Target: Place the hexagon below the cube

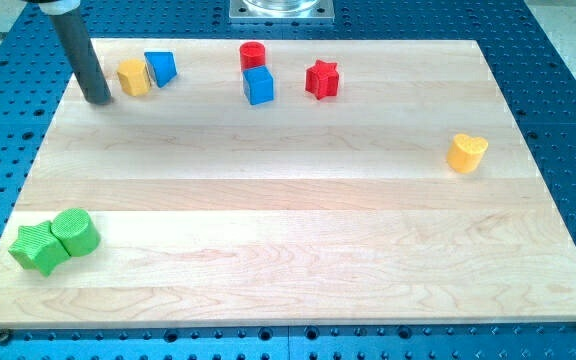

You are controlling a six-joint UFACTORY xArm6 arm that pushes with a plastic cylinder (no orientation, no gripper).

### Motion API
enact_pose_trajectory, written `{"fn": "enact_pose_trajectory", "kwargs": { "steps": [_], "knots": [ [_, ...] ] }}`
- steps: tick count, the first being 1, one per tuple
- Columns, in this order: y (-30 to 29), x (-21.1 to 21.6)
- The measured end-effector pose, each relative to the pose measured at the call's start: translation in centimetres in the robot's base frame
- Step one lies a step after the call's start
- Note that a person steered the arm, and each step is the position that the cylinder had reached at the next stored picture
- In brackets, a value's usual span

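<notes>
A yellow hexagon lies near the board's top left, touching a blue triangular block on its right. A blue cube sits near the top middle, with a red cylinder just above it. My tip rests on the board just left of the yellow hexagon, a small gap from it. The rod rises toward the view's top left.
A red star sits right of the blue cube. A yellow heart lies at the right. A green star and a green cylinder touch at the bottom left. The wooden board lies on a blue perforated table.
</notes>
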State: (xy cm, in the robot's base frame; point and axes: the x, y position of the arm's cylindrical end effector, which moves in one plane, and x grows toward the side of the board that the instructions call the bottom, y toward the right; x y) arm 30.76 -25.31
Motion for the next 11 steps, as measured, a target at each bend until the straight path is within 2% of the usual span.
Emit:
{"fn": "enact_pose_trajectory", "kwargs": {
  "steps": [1, 2, 3, 4, 5, 6, 7, 8, 9, 10, 11],
  "knots": [
    [-1.1, -0.8],
    [-1.0, -4.2],
    [1.4, -4.2],
    [1.4, -2.7],
    [7.8, 2.1],
    [7.6, 4.6],
    [2.9, 4.4],
    [6.9, 1.5],
    [6.9, -0.7],
    [9.8, -1.7],
    [15.2, 3.5]
  ]
}}
